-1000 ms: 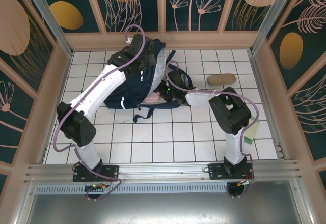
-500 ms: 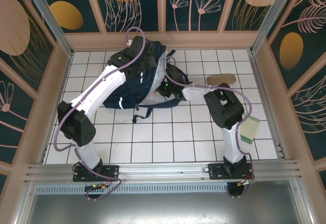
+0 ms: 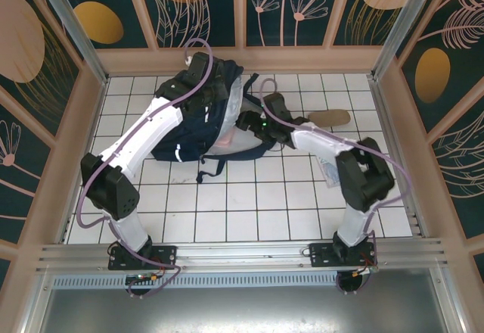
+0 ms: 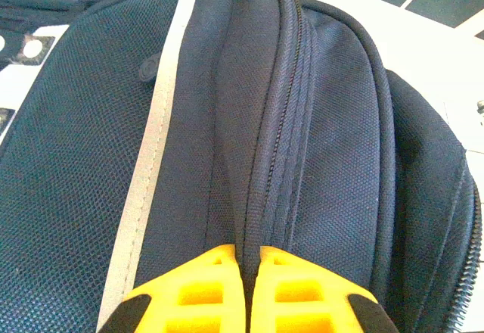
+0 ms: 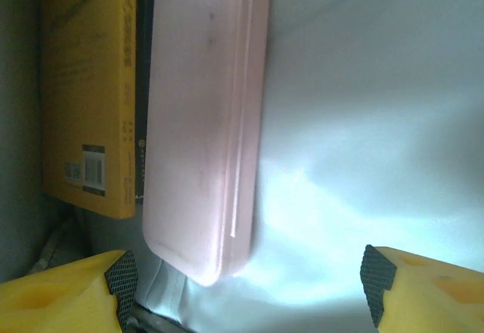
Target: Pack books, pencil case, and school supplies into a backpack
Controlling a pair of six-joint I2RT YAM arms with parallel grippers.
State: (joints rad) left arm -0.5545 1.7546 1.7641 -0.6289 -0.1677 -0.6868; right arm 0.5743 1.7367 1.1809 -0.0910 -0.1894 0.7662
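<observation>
Backpack (image 3: 198, 130) in navy fabric lies at the far middle of the white tiled table (image 3: 249, 204), with both arms reaching into it from the near edge.

The left arm folds at its elbow near the left wall, then stretches a long white forearm diagonally up and over the bag. The left gripper (image 4: 248, 253) has its yellow fingers pressed together, pinching a raised ridge of the backpack's cloth beside a zip (image 4: 283, 121). A pale reflective stripe (image 4: 151, 159) runs down the fabric just left of the pinch.

The right arm bends sharply at its elbow on the right side, and its forearm runs left and away to the bag's open side. The right gripper (image 5: 246, 272) is spread wide and holds nothing. It hangs over the pale lining (image 5: 363, 121) inside.

Just ahead of its left finger lies the pink case (image 5: 204, 121), flat against the lining. Beside the case is a yellow book (image 5: 87, 83), and a thin dark book edge (image 5: 141, 83) shows between them. The yellow cover carries a barcode (image 5: 93, 170) and lines of print too blurred to read.

A tan pouch (image 3: 331, 116) rests on the tiles to the right of the bag, partly behind the right forearm. A dark strap (image 3: 212, 170) trails onto the tiles at the bag's near side. A pale flat item (image 3: 327, 172) lies beside the right arm, but I cannot tell what it is.
</observation>
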